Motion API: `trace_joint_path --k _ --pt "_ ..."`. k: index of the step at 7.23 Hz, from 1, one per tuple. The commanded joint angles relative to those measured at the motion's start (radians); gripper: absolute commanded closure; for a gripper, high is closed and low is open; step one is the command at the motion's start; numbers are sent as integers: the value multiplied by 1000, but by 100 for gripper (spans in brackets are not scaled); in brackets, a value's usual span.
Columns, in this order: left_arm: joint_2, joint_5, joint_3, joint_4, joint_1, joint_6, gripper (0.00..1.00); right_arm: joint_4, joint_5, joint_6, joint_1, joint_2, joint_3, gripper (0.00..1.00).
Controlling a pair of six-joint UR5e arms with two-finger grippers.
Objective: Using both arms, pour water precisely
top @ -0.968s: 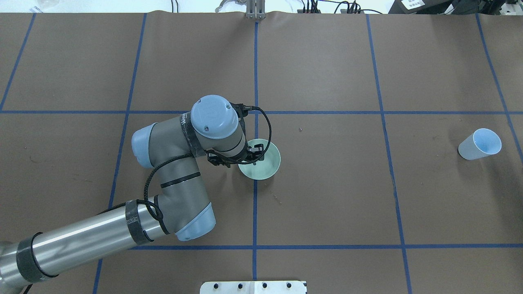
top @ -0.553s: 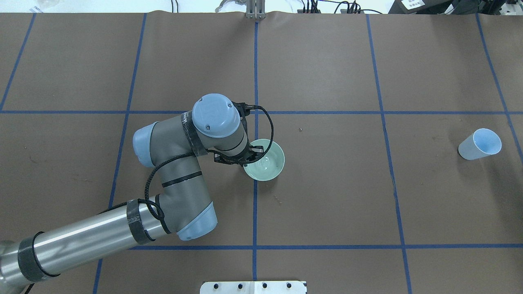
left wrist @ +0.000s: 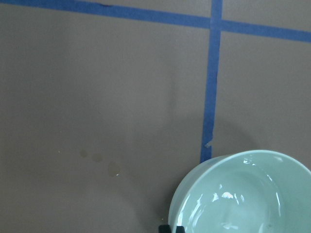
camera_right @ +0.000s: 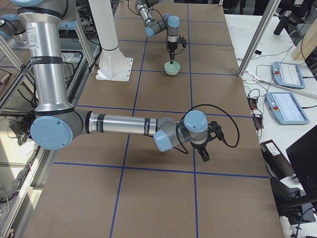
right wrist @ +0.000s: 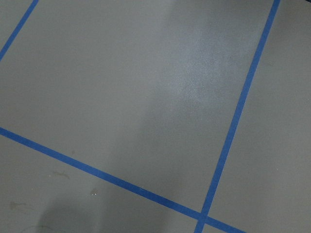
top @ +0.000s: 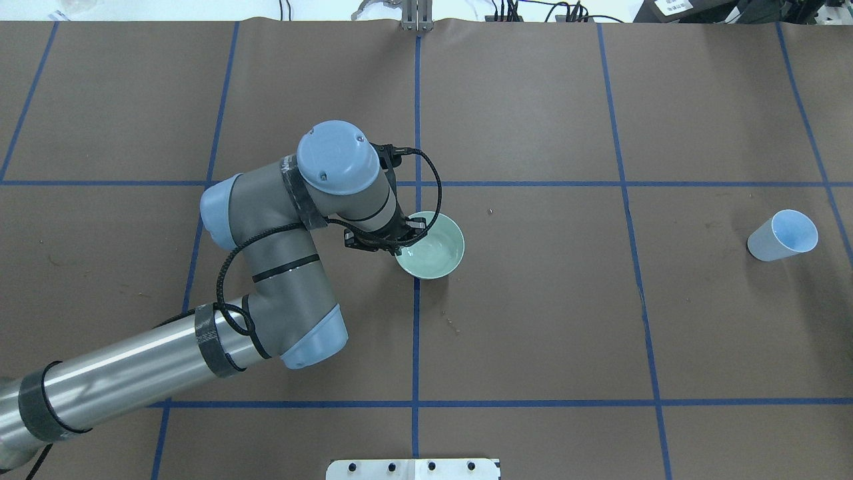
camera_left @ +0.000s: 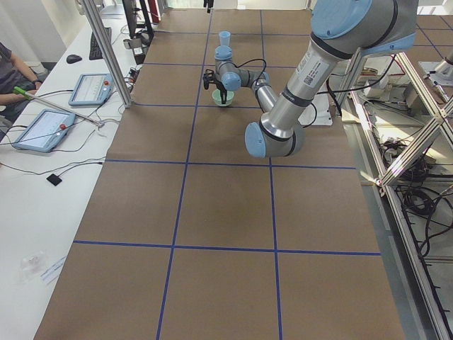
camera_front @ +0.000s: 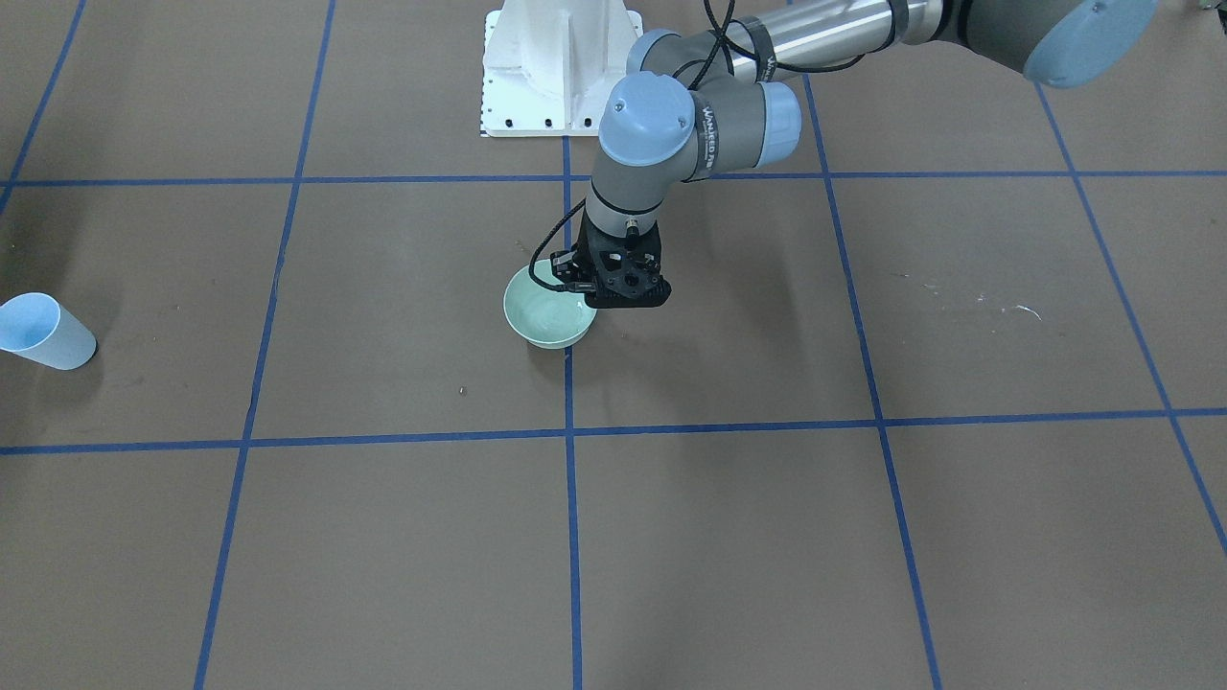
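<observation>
Status check for you: your left gripper [top: 403, 243] is clamped onto the near-side rim of the mint green bowl [top: 436, 250], one finger inside and one outside. The bowl is around the middle of the table [top: 533, 320], with its left edge over the centre blue tape line [top: 416, 333]. It looks roughly level from overhead. I honestly can't tell whether its base is resting on the table or just off it.

The water [left wrist: 226, 196] only shows up as white glints and a bit of shine on the inside of the bowl in your left wrist view. The tip of a black finger [left wrist: 170, 228] is peeking in at the bottom edge, right against the rim.

Your left arm [top: 286, 267] comes in from the lower left of the overhead view, bends at the elbow, and points its wrist down at the bowl.

The light blue cup [top: 783, 235] is way over on the robot's right side, well apart from the bowl. It's standing upright in the left-end view.

Your right arm [camera_right: 119, 124] only shows clearly in the right-end view, stretched out low over the table. The right gripper [camera_right: 204, 154] points down there, and its fingers are apart. Its wrist camera just sees brown surface and tape.

A person [camera_left: 10, 67] sits at the side desk.
</observation>
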Motion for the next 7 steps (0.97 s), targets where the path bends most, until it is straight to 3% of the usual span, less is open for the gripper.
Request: trace_joint_path --k 1,3,5,7 --pt "26 -107 -43 -2 -90 7 100 -1 0 0 -1 1 0 1" --pt "127 -222 -91 -5 -179 119 100 -4 -2 2 -2 5 0 1" --pt "323 -266 -172 -13 -280 338 100 -68 0 2 -7 39 0 1" --pt "487 -356 -183 -46 -396 557 100 -70 0 2 -13 45 0 1"
